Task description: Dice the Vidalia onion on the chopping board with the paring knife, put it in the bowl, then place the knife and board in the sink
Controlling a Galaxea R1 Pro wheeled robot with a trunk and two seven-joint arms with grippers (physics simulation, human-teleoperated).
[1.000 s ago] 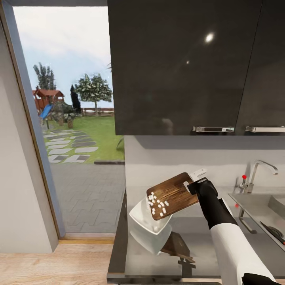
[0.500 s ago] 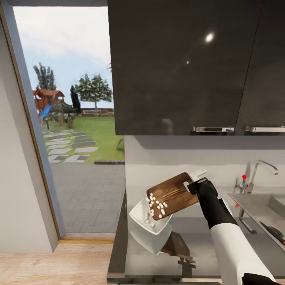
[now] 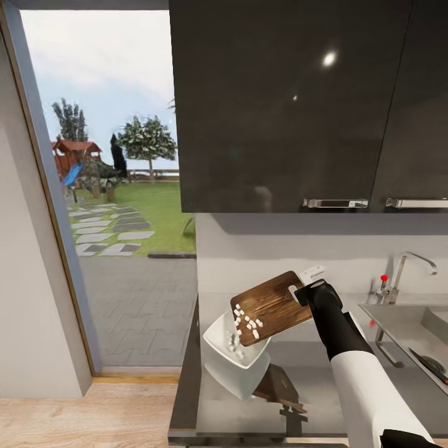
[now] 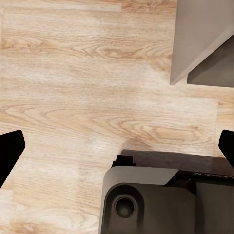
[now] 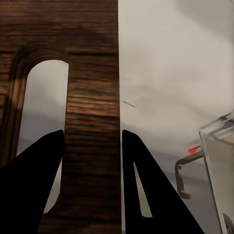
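A white squarish bowl (image 3: pixel 235 351) sits on the glossy dark countertop (image 3: pixel 323 398) near its left end, its mirror image showing beneath it. A few small white onion pieces (image 3: pixel 234 350) lie inside the bowl, though their number is hard to make out. Above it, the right gripper (image 3: pixel 309 287) is clamped on the handle end of the brown chopping board (image 3: pixel 271 307), which is held tilted in the air with its low end over the bowl. More white diced onion (image 3: pixel 247 322) clings to the board's lower part. In the right wrist view, the 2 dark fingers (image 5: pixel 34 180) pinch the strip of board (image 5: pixel 92 126) between the slot-shaped handle hole and the board's edge.

At the far right, a steel sink (image 3: pixel 407 336) with a tap (image 3: pixel 407 267) is cut off by the picture edge; a dark pointed thing with a red tip (image 3: pixel 429 364) lies in it, too small to identify surely.

The left gripper's (image 4: pixel 117 146) fingertips sit wide apart, holding nothing, above the wood-plank floor (image 4: pixel 73 87).
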